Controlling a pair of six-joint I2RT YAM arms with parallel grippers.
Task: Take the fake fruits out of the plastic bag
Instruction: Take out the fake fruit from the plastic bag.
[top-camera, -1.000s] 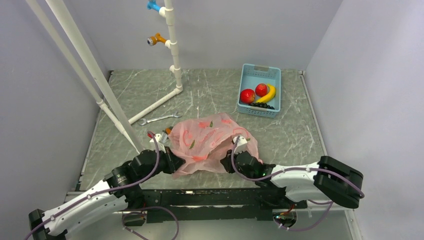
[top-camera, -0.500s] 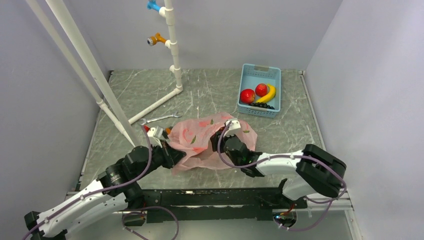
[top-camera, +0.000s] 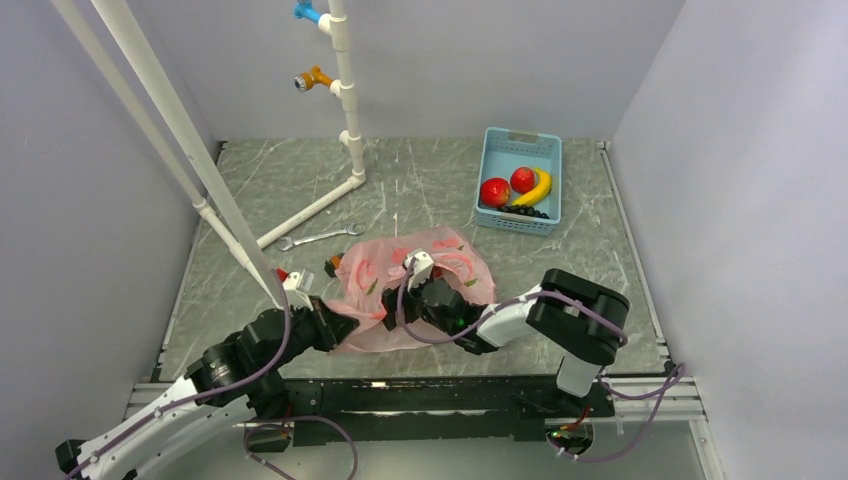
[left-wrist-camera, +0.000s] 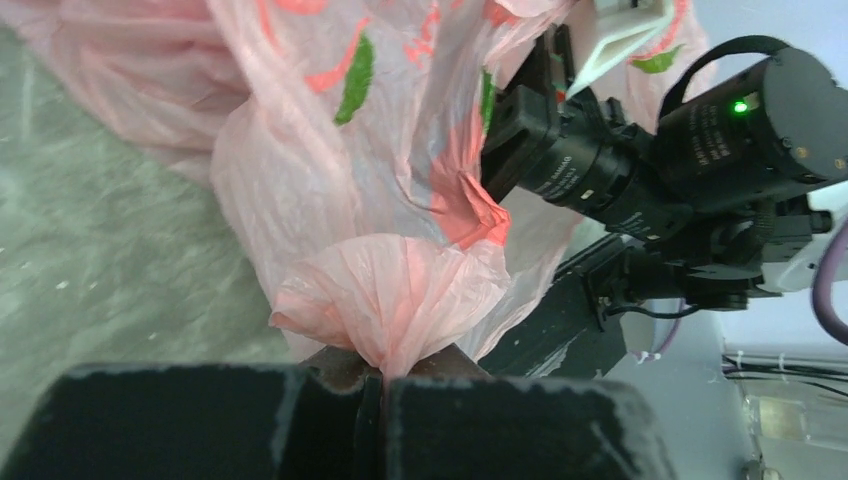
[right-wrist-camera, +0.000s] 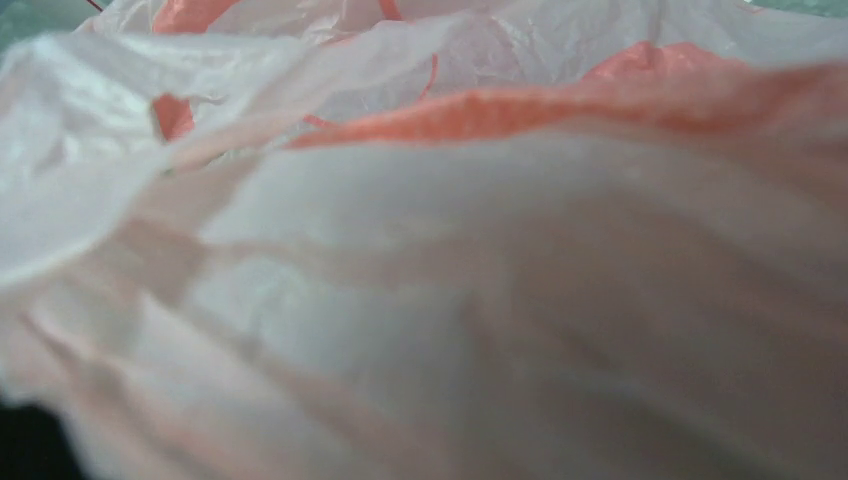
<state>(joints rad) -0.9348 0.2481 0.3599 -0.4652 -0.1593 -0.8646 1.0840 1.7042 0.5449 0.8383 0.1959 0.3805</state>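
Note:
The pink plastic bag (top-camera: 445, 262) lies crumpled on the table between my two arms. My left gripper (top-camera: 336, 326) is shut on a gathered fold of the bag's near-left edge, and the pinched plastic (left-wrist-camera: 385, 300) bulges out of the closed jaws (left-wrist-camera: 383, 378). My right gripper (top-camera: 412, 291) is pushed into the bag from the right. Its fingers are hidden, and pink plastic (right-wrist-camera: 450, 250) fills the whole right wrist view. No fake fruits show inside the bag. Two red round fruits (top-camera: 495, 191) lie in the blue basket.
The blue basket (top-camera: 520, 140) at the back right also holds a yellow banana (top-camera: 541, 187) and black grapes (top-camera: 527, 210). A wrench (top-camera: 320, 237) lies behind the bag. A white pipe frame (top-camera: 345, 120) stands at the back left, with slanted poles (top-camera: 190, 150).
My right arm swung left and pushed deeper into the bag, which shifted left and bunched up. My left gripper kept its hold and drew back slightly to the left.

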